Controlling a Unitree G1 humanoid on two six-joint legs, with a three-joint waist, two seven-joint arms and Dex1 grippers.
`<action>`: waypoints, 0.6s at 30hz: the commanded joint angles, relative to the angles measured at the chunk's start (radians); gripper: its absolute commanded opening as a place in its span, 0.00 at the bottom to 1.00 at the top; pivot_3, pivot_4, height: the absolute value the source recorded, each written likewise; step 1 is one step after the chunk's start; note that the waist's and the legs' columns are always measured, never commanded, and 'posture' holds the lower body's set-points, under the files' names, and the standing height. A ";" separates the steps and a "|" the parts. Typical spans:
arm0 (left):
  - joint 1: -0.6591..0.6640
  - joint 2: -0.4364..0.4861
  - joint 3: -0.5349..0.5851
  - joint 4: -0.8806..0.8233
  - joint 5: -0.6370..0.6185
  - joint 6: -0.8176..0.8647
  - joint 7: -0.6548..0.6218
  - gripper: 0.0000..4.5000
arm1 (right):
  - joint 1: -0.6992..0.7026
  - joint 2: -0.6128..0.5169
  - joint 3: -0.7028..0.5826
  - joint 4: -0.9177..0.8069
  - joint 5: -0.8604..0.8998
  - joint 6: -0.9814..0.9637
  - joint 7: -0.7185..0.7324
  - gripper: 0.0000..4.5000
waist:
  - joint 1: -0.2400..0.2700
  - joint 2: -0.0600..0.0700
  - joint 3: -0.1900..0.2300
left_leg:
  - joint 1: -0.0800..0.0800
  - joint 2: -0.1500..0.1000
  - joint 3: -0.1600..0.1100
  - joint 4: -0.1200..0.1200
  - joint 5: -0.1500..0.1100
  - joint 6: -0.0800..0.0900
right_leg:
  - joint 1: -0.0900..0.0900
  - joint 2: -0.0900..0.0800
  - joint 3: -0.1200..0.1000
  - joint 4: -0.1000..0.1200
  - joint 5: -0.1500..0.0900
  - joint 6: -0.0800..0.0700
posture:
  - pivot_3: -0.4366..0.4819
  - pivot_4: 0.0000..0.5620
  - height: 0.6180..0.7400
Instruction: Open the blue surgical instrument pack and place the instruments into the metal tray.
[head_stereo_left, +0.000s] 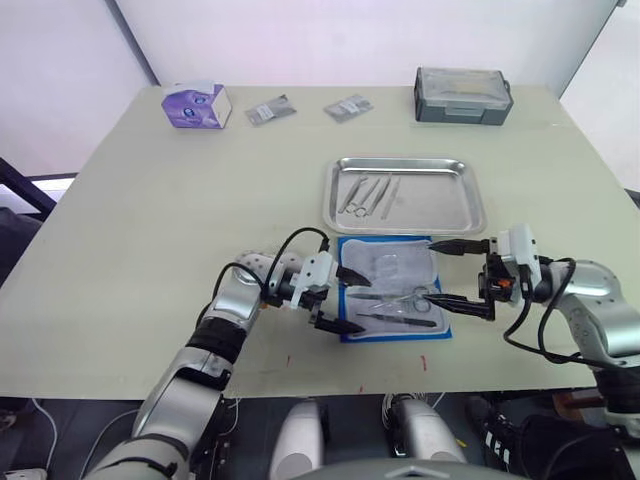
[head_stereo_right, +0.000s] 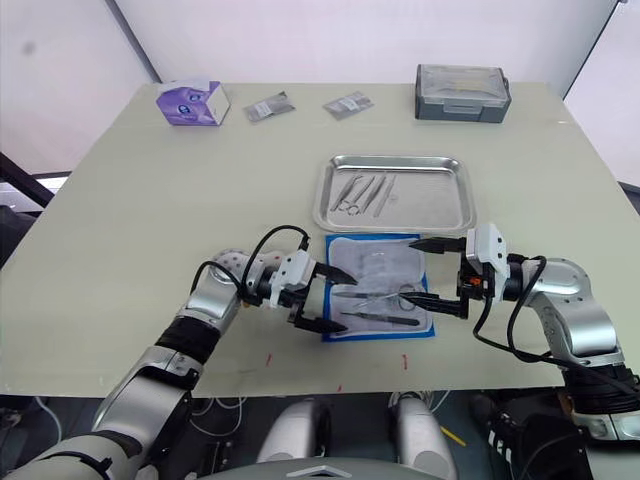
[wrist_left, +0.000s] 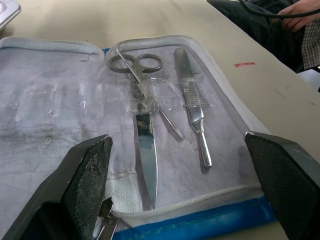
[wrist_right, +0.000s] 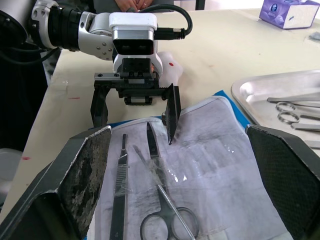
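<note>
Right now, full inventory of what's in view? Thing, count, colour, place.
Table: one, pale beige, under everything.
Metal tray: one, shiny steel, table centre, beyond the pack.
Tools in tray: about four, silvery, at its left end.
Instrument pack: one, blue with white lining, open flat at the near edge.
Tools in pack: scissors, a slim probe and a handled tool, silvery.
Tissue box: one, purple, far left.
Sachets: two, grey, far edge.
Lidded box: one, grey, far right.
Person's hand: one, beside the table.
Left claw: open, at the pack's left edge.
Right claw: open, at its right edge.
</note>
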 joint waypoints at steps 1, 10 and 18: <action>0.015 -0.005 -0.040 0.085 0.065 0.020 0.029 0.99 | 0.004 -0.022 -0.027 -0.059 0.014 0.021 -0.021 1.00 | 0.001 0.001 -0.001 | 0.001 0.000 0.000 0.000 0.000 0.000 | 0.001 0.000 0.000 0.000 0.000 0.000 | 0.48 0.27 0.93; 0.025 -0.002 -0.080 0.110 0.099 0.037 0.023 0.99 | 0.010 -0.086 -0.003 -0.101 -0.046 0.073 -0.074 1.00 | 0.005 0.004 -0.003 | 0.003 -0.001 -0.001 0.000 0.000 0.000 | 0.004 0.000 0.000 -0.001 0.000 0.000 | 0.48 0.27 0.93; 0.030 -0.001 -0.085 0.112 0.096 0.038 0.022 0.99 | -0.063 -0.088 0.051 -0.089 -0.091 0.194 -0.138 1.00 | 0.004 0.008 -0.006 | 0.003 -0.001 -0.001 0.000 0.000 0.000 | 0.005 0.000 0.001 -0.001 0.000 0.000 | 0.48 0.27 0.93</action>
